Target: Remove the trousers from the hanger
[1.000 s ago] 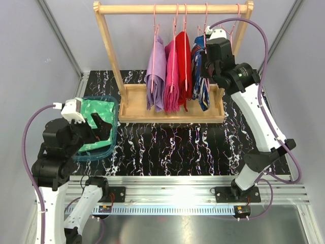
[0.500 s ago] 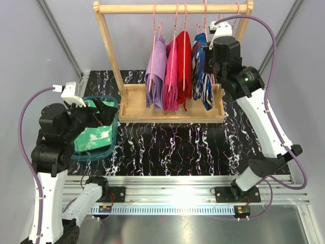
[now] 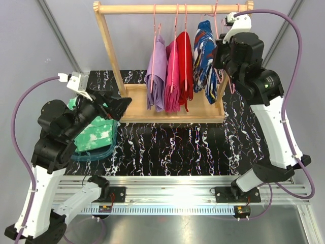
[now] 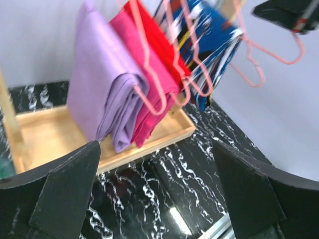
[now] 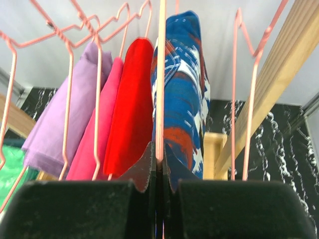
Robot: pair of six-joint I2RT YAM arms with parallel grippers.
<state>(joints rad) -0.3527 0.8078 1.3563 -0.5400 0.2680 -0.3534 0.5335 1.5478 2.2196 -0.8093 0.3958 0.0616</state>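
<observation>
The navy trousers [image 3: 205,55] with white, red and yellow patches hang over a pink hanger [image 5: 160,74] at the right end of the wooden rack [image 3: 107,46]. My right gripper [image 3: 219,53] is shut on that hanger's wire [image 5: 160,160] and holds it high by the top rail. The navy trousers [image 5: 183,89] hang just behind the fingers. The mint green trousers [image 3: 94,134] lie in the teal basket [image 3: 96,155] at the left. My left gripper [image 3: 118,105] is open and empty [image 4: 154,191], above the basket's right side, facing the rack.
Plain lilac [image 3: 156,71], pink [image 3: 171,81] and red [image 3: 184,63] pairs hang on pink hangers in the rack's middle. An empty pink hanger [image 4: 269,55] hangs at the right post. The rack's wooden tray [image 3: 172,116] stands on the black marbled table [image 3: 177,147].
My right gripper has risen with the hanger, lifting the navy trousers higher. My left gripper has lifted off the basket and swung right towards the rack, leaving the mint trousers in it.
</observation>
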